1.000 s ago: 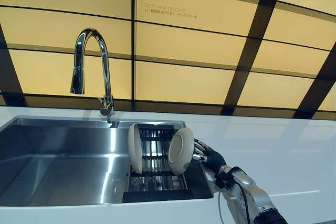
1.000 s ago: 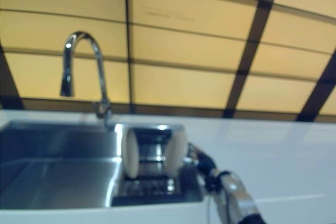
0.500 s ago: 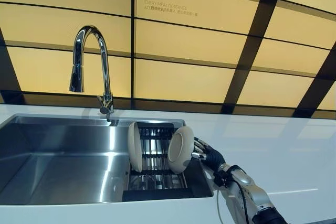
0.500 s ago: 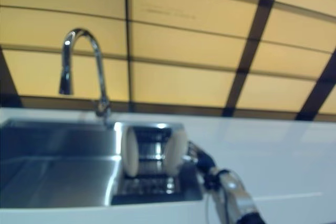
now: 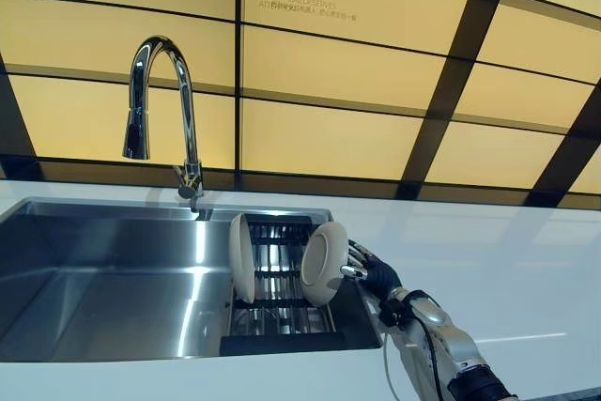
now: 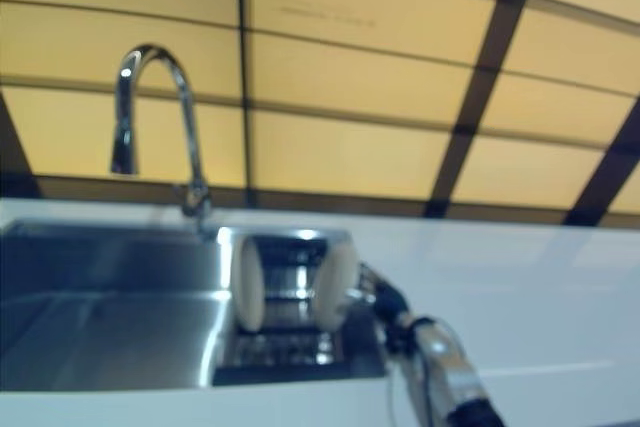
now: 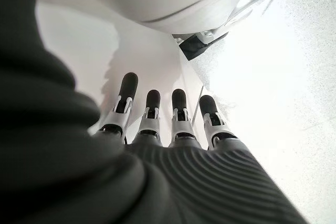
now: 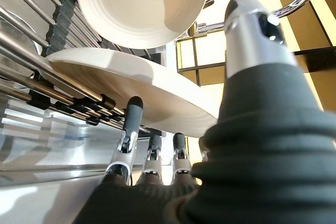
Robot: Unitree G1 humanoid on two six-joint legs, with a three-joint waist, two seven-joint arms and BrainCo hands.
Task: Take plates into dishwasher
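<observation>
Two cream plates stand on edge in a dark wire rack (image 5: 278, 315) at the right end of the sink. The left plate (image 5: 241, 257) is upright. The right plate (image 5: 322, 263) leans toward my right hand (image 5: 377, 277), which reaches in from the counter side. In the right wrist view that plate (image 8: 121, 77) sits between my fingertips (image 8: 134, 111) on its back and my thumb (image 8: 252, 30) over its rim, with the other plate (image 8: 142, 3) beyond it. My left hand (image 7: 157, 124) shows only in its wrist view, fingers straight, holding nothing.
The steel sink (image 5: 103, 279) stretches left of the rack, with a tall chrome faucet (image 5: 180, 110) behind it. White countertop (image 5: 488, 269) runs to the right. A yellow panelled wall with dark strips rises behind.
The camera has tipped a little, so the whole scene sits slightly higher. My right hand and the leaning plate stay where they were in the rack.
</observation>
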